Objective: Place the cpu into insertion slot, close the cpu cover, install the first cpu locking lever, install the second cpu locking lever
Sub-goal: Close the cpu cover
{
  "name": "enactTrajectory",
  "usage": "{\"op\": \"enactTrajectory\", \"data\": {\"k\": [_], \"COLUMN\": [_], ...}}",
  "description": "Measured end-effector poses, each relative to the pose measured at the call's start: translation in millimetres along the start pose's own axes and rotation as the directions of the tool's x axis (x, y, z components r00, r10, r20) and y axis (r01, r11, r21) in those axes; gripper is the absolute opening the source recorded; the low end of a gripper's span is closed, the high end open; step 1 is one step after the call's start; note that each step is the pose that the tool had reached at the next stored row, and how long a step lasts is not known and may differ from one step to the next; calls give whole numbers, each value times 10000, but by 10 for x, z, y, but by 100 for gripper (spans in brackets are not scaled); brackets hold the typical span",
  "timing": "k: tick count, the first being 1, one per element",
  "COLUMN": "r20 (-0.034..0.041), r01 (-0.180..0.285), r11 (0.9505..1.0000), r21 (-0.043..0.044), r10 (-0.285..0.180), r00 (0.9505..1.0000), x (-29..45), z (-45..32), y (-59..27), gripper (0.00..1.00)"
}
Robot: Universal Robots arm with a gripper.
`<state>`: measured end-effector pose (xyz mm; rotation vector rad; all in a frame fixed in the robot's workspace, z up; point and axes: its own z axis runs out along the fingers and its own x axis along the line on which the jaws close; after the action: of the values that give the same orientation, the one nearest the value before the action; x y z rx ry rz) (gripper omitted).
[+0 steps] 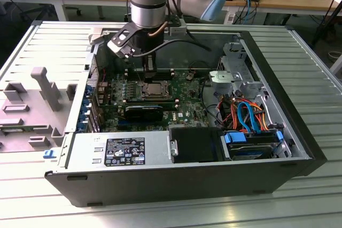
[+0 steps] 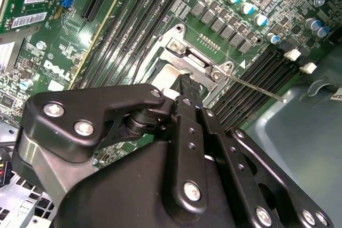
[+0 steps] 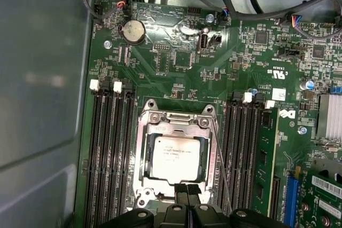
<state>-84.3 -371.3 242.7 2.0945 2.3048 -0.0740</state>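
Observation:
The cpu, a silver-grey square, lies flat in the insertion slot on the green board. The cpu cover, a metal frame with a square window, lies down over the chip's edges. A thin wire locking lever runs along one side of the socket and sticks out free over the memory slots. My gripper is shut, its tips together right at the socket's edge, touching or just above the cover. In the exterior view the gripper reaches down into the case just behind the cpu.
Black memory slots flank the socket on both sides. A black block lies in front of it. A power supply, a drive bay with orange and blue cables, and the case walls hem the board in.

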Motion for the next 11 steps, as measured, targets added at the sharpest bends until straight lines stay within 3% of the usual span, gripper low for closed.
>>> {"op": "enactTrajectory", "data": {"k": [11], "r20": [0], "r01": [0], "r11": [10000], "r21": [1], "r10": [0], "r00": [10000], "x": [5], "z": [20], "y": [-43], "gripper": [11]}}
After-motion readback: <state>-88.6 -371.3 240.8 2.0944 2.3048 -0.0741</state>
